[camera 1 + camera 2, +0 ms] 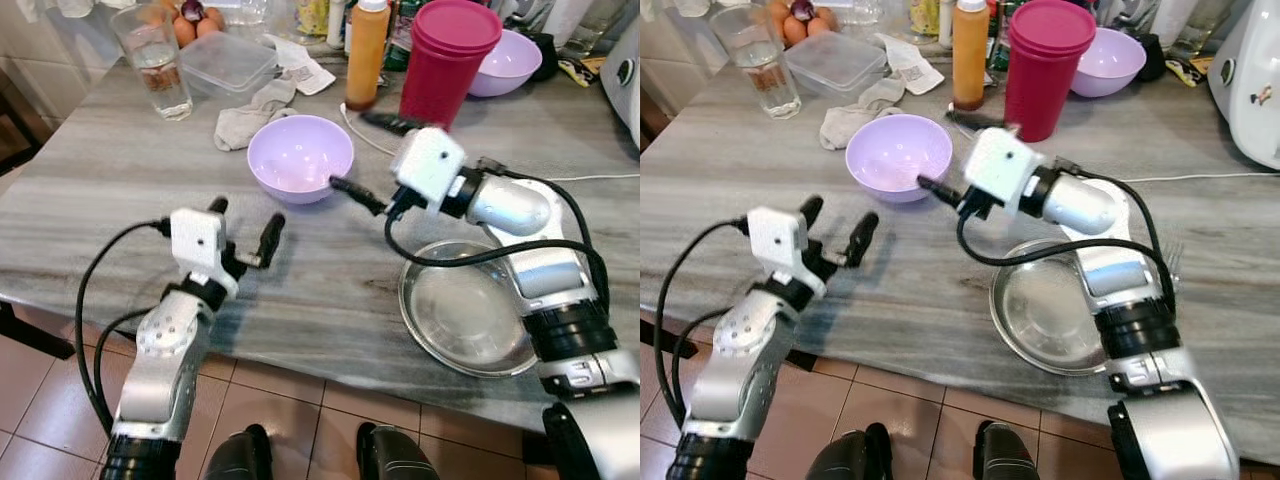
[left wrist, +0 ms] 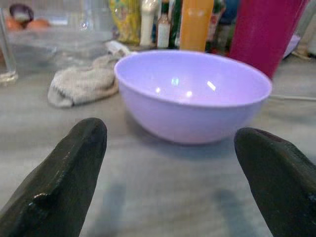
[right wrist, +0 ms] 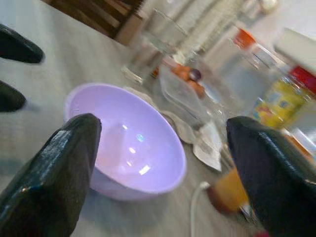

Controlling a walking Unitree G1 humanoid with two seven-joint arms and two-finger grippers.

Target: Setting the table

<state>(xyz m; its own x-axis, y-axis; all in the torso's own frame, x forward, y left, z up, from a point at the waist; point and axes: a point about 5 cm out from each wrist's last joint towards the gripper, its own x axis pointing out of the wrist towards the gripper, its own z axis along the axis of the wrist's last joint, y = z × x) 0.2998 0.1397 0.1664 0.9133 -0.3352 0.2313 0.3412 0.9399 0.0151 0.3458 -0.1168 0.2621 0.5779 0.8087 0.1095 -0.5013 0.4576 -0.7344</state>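
A lilac bowl (image 1: 300, 157) stands upright and empty near the middle of the grey marble table (image 1: 100, 190). My left gripper (image 1: 246, 215) hovers just in front of it, open, its two black fingers (image 2: 74, 168) spread with the lilac bowl (image 2: 192, 94) ahead between them. My right gripper (image 1: 345, 188) reaches in from the right, its tip at the bowl's right rim. In the right wrist view it is open, with the lilac bowl (image 3: 126, 140) below its fingers (image 3: 54, 173). A shallow metal bowl (image 1: 465, 315) lies near the table's front edge under my right arm.
At the back stand a water glass (image 1: 155, 60), a clear plastic box (image 1: 222, 62), an orange bottle (image 1: 367, 50), a magenta tumbler (image 1: 447, 60) and a second lilac bowl (image 1: 505, 62). A crumpled cloth (image 1: 250, 115) lies behind the near bowl. A white cable (image 1: 600, 178) runs right.
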